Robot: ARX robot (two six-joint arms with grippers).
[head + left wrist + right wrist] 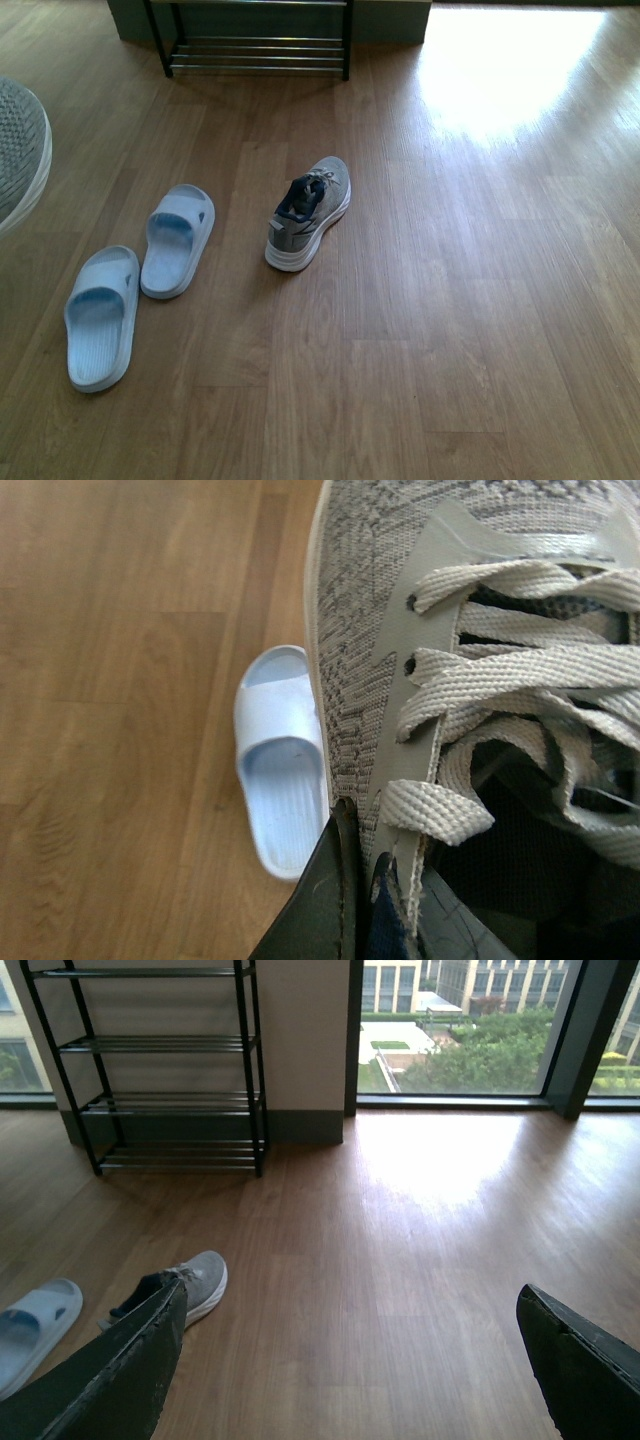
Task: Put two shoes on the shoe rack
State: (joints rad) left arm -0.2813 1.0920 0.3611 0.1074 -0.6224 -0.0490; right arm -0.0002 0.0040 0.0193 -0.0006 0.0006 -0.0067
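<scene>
At the far left, the held shoe [18, 150] hung clear of the floor [480, 330]. The left hand [385, 915] was closed on its lace-side wall near the collar, apparently with one finger outside and one inside. That looked a thin, soft hold, so the carry to the rack [255, 45] would go best slow and level, sole down, with no swing that might let the knit slip. The slippers [177, 240] lay on the floor to the right of the held shoe and were best passed well above. The sole should land across at least two bars, toward the left of a tier, leaving space alongside. The floor shoe [308, 215] lay further right, toe toward the rack and well apart from it. The right hand [350, 1360] was spread wide and empty, free for that one.
</scene>
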